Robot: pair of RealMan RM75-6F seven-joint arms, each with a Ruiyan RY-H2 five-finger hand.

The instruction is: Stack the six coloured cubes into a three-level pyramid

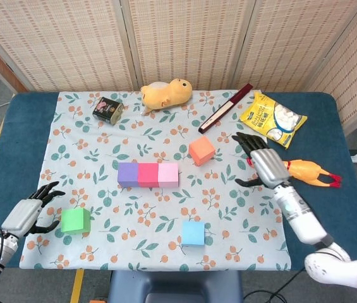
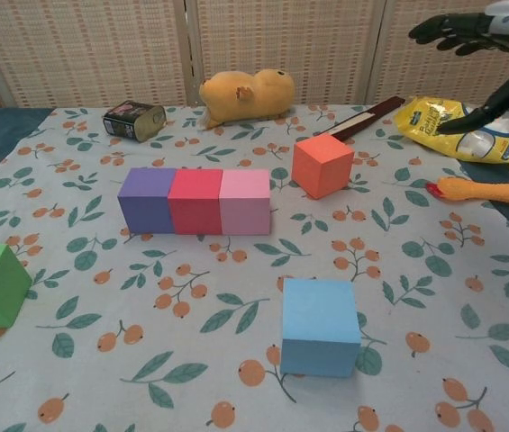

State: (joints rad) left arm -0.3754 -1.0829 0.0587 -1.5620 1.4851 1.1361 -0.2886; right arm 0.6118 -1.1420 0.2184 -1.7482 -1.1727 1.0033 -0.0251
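Three cubes are sitting in a touching row on the floral cloth (image 1: 102,136) covering the surface: the purple cube (image 1: 127,174) at the left end, the red cube (image 1: 148,174) in the middle, and the pink cube (image 1: 168,174) at the right end. The orange cube (image 1: 201,151) is resting apart from the row, behind and to the right of the pink one. The blue cube (image 1: 193,233) is lying alone near the front edge of the cloth, and the green cube (image 1: 75,220) is sitting near the front left corner.

The right robot hand (image 1: 261,163) is hovering with its fingers spread and holding nothing, at the right edge of the cloth, close to the rubber chicken (image 1: 298,169). The left robot hand (image 1: 28,213) is hanging just left of the green cube, fingers apart and empty.

Along the back are lying a small tin (image 1: 107,108), a yellow plush toy (image 1: 165,93), a dark red stick (image 1: 225,108) and a yellow snack bag (image 1: 273,118).
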